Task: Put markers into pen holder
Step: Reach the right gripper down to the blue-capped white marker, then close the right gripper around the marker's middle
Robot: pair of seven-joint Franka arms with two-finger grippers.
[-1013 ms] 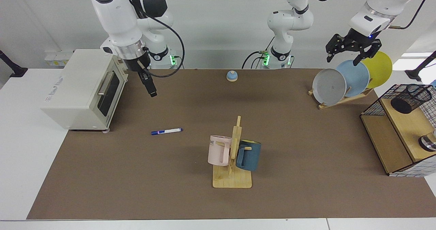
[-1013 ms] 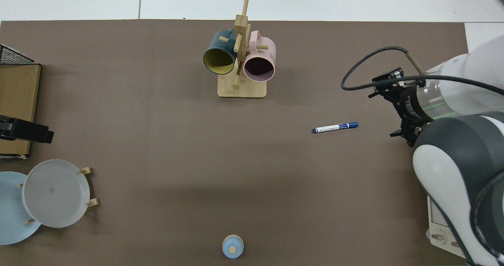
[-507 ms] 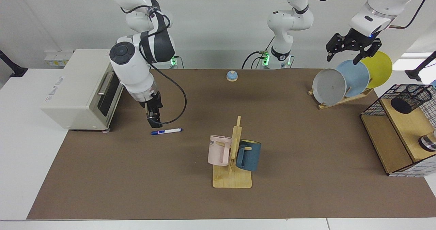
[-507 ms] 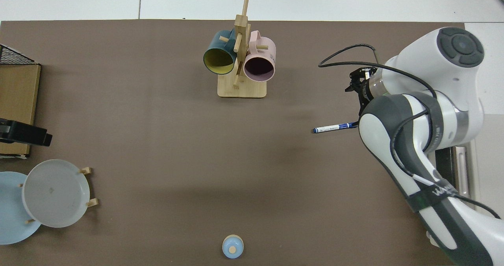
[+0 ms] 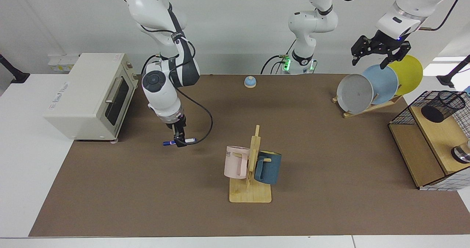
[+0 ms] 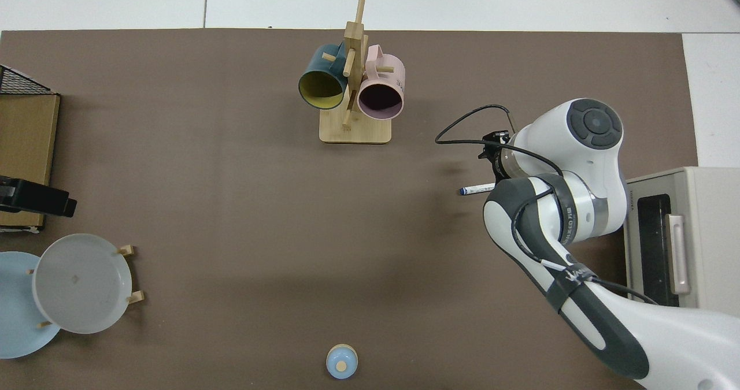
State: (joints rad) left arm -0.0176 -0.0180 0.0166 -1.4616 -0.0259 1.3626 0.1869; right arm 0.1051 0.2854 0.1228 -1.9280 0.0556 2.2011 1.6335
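Blue-capped marker [image 5: 169, 143] lies flat on the brown surface [image 5: 147, 189], long axis crosswise to the right gripper [image 5: 180, 142], whose open fingers are still above its middle; left gripper [image 5: 378, 58] waits open, far.

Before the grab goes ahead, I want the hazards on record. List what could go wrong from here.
1. The right gripper is coming down above the marker lying flat on the table mat; its fingers could scrape the mat or roll the marker away.
2. The pen holder sits on a wire-framed shelf across the table, so the carry is long.
3. The left gripper waits above the plates near that shelf, so a handover could crowd them.
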